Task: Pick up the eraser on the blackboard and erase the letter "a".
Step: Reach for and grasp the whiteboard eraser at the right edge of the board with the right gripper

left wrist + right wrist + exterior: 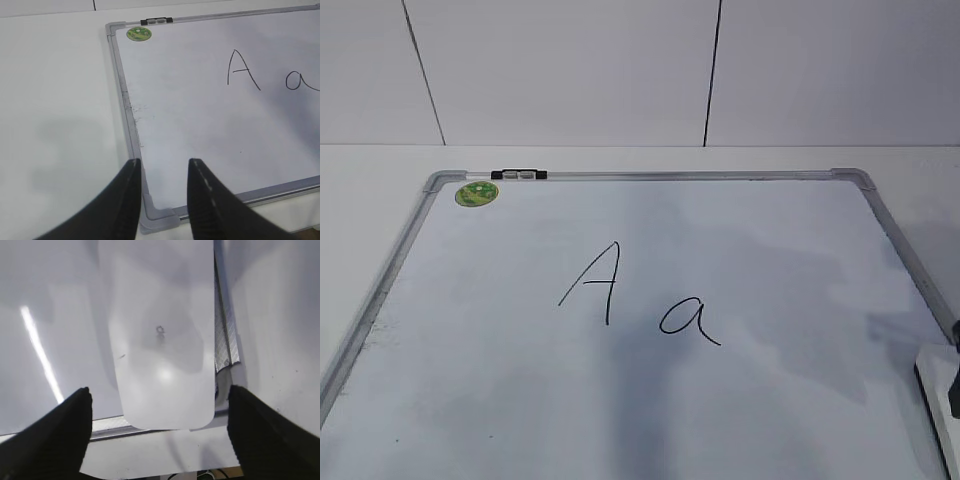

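The blackboard [520, 380] is a white board with a silver frame, lying flat. The letter "a" [685, 320] is written in thin black marker near its middle, right of a capital "A" [595, 285]. The eraser [932, 368], a white rounded block, lies at the board's near right corner. In the right wrist view the eraser [160, 330] overlaps the board's frame [107, 426]. My right gripper [160, 390] is open, with one finger on each side of the eraser's near end and not touching it. My left gripper [165, 162] is open and empty over the board's near left corner [165, 212].
A green round sticker [477, 193] and a black clip [518, 174] sit at the board's far left corner. White table [55, 110] surrounds the board. A white panelled wall [570, 70] stands behind.
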You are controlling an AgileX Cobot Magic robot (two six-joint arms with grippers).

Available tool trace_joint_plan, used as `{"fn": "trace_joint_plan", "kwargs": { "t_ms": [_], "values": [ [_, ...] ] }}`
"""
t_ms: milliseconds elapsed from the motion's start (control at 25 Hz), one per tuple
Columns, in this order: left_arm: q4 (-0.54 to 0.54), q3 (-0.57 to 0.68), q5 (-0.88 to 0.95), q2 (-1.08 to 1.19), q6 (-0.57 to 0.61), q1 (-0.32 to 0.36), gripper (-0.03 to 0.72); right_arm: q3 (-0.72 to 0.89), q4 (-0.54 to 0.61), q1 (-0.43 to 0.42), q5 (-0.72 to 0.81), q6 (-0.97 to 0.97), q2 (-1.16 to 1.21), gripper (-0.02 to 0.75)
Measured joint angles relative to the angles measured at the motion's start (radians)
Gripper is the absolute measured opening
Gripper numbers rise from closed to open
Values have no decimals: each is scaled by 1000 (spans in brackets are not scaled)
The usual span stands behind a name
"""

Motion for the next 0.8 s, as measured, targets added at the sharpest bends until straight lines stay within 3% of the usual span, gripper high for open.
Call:
{"fn": "trace_joint_plan", "kwargs": {
  "t_ms": [800],
  "values": [
    [0,0,0,0,0,0,239,-6,-10,0,-72,-45,114,666]
  ]
}}
